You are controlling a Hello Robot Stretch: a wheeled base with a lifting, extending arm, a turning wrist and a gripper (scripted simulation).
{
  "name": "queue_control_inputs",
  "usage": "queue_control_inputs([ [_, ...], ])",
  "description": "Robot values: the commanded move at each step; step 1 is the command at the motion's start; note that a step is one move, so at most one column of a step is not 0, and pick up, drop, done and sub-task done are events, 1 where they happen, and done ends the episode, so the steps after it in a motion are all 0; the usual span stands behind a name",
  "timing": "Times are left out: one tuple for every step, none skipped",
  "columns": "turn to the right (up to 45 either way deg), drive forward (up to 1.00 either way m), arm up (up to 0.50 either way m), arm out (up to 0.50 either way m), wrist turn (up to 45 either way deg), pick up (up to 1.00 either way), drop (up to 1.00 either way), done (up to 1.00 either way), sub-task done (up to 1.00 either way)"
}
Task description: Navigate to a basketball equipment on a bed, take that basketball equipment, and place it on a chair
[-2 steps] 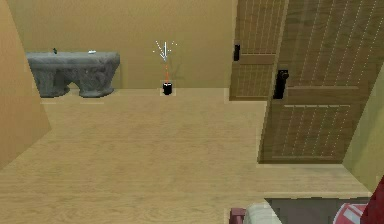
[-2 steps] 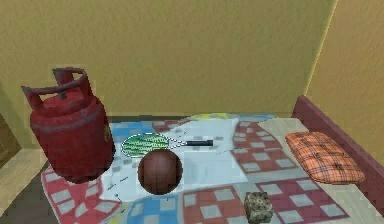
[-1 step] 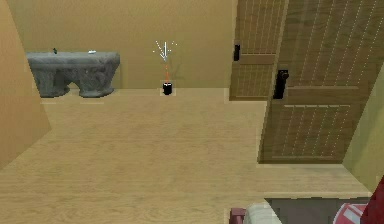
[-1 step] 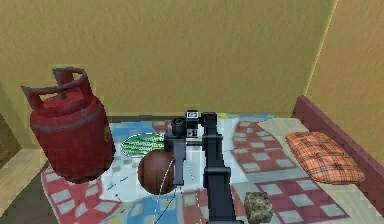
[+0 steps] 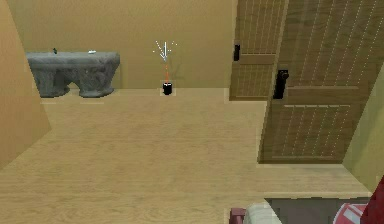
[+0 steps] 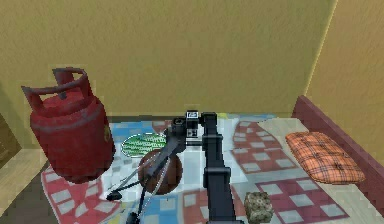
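Observation:
A brown-orange basketball point(image 6: 163, 172) lies on a bed with a patchwork quilt point(image 6: 290, 190) in the arm side view. The dark arm point(image 6: 216, 180) rises from the bottom edge, with white marker squares point(image 6: 190, 122) at its far end. Left of them, the gripper point(image 6: 125, 197) reaches down and left, its thin fingers point(image 6: 128, 183) running across the ball. Since the ball rests on the quilt at the gripper, I cannot tell whether it holds anything.
A big red gas cylinder point(image 6: 68, 130), a green striped thing point(image 6: 142, 146), an orange checked pillow point(image 6: 326, 157) and a small stone-like lump point(image 6: 262, 205) share the bed. Ahead lie wooden floor point(image 5: 150, 150), a grey stone bench point(image 5: 75, 72), a potted twig plant point(image 5: 167, 85) and two wooden doors point(image 5: 315, 90).

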Motion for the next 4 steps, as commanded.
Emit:
queue_control_inputs([
  [0.0,0.0,0.0,0.0,45.0,0.0,0.0,0.0,0.0],
  [0.0,0.0,0.0,0.0,45.0,0.0,0.0,0.0,0.0],
  [0.0,0.0,0.0,0.0,9.0,0.0,0.0,0.0,0.0],
  [0.0,0.0,-0.3,0.0,0.0,0.0,0.0,0.0,0.0],
])
